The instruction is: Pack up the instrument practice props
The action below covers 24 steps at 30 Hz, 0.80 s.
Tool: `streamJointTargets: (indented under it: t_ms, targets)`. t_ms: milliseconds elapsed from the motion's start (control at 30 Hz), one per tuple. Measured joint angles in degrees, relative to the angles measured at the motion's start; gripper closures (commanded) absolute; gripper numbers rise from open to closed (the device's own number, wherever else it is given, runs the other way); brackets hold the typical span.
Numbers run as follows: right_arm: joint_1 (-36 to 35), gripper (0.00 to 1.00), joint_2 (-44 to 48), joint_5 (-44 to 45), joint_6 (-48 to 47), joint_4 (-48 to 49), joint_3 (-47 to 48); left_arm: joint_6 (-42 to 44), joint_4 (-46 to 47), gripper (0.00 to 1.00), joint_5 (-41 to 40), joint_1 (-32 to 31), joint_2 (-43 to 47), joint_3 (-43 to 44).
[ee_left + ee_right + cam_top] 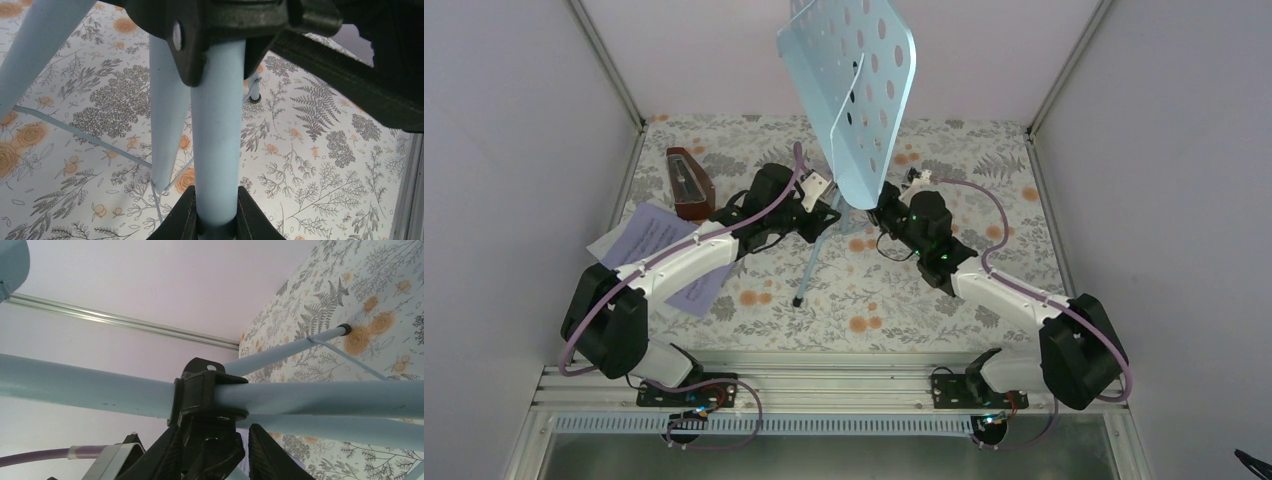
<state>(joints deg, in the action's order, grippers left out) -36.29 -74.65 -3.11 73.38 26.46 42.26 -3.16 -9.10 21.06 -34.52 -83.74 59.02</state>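
The pale-blue music stand runs off the overhead view's top edge, its own desk hiding the pole beneath. The left arm covers part of the sheet-music pages, their print too small to read. The right wrist view's bottom edge shows the right gripper's fingers, but any hold on the stand's black collar cannot be told.

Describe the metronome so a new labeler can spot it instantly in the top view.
Start at the floral table and go to its far-left part, left of the pale-blue music stand. Just behind the printed pages sits the metronome: the only reddish-brown wooden pyramid there.
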Motion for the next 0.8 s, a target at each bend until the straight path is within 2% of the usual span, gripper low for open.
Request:
streamJointTargets:
  t_ms: [400,700,800]
  targets:
    - [-0.02,0.82,-1.62,-1.51,0.83,1.88,0.02,-0.02,-0.02,0.98,-0.44,0.00,-0.04,0.11]
    - [-0.07,0.95,-1.42,-0.55,0.13,4.20,-1.22,0.00,0.02,0.98,-0.46,0.00,-0.09,0.13]
    - [-0.13,0.96,-1.42,-0.22,-1.01,5.57,-1.88,0.00,-0.02,0.98,-0.46,-0.07,-0.09,0.17]
